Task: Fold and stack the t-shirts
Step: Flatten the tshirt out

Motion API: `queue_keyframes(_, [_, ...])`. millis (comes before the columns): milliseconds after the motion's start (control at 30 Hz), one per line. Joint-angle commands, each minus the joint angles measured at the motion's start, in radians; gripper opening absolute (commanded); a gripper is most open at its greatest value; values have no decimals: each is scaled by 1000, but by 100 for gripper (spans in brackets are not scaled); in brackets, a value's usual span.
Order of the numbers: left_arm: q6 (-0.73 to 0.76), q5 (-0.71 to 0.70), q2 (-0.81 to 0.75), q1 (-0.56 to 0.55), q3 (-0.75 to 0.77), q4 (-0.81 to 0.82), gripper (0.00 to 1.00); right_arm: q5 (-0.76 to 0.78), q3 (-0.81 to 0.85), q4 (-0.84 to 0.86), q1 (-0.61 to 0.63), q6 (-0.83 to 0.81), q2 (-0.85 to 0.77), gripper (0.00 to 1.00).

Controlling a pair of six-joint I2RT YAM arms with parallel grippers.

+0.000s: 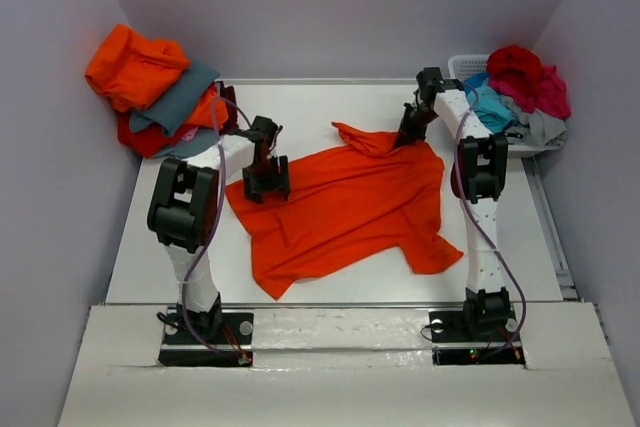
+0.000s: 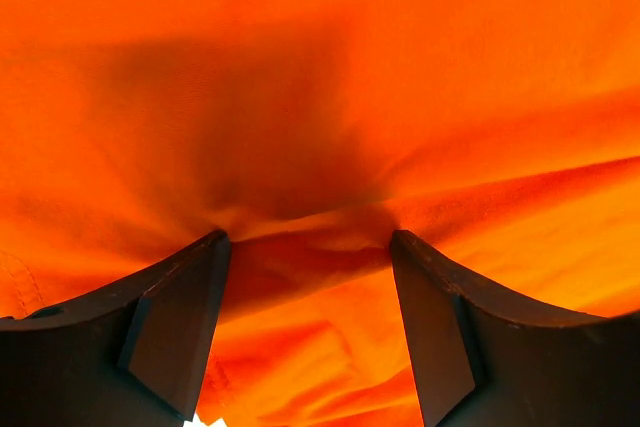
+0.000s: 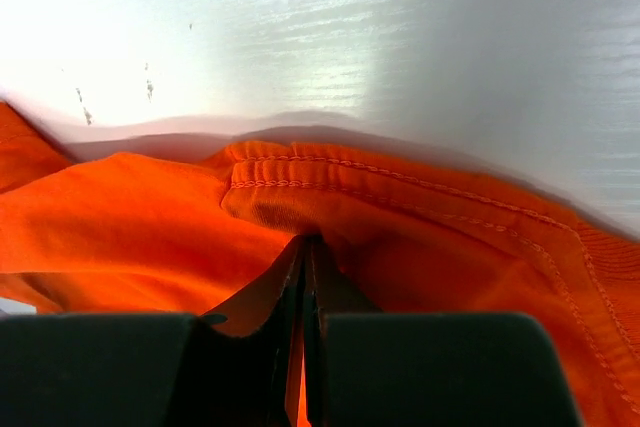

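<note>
A bright orange t-shirt (image 1: 350,202) lies spread and rumpled across the middle of the table. My left gripper (image 1: 267,185) is down on its left edge. In the left wrist view the left gripper (image 2: 308,239) is open, both fingertips (image 2: 205,267) pressed into the orange cloth (image 2: 320,77), which puckers between them. My right gripper (image 1: 408,137) is at the shirt's far right corner. The right wrist view shows the right gripper (image 3: 305,239) shut on a fold of the shirt (image 3: 420,227) just below a stitched hem, lifted slightly off the white table (image 3: 350,37).
A pile of orange, red and slate-grey t-shirts (image 1: 150,87) lies at the back left against the wall. A white slatted basket (image 1: 465,67) at the back right holds red, crimson, turquoise and grey shirts (image 1: 520,82). Walls close in on three sides.
</note>
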Motion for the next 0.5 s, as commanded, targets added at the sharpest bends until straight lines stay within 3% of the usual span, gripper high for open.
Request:
queue_keyframes(0, [19, 17, -17, -26, -73, -39, 78, 25, 54, -13, -27, -1, 39, 7])
queue_keyframes(467, [45, -6, -60, -46, -171, -54, 78, 51, 44, -17, -119, -1, 17, 7])
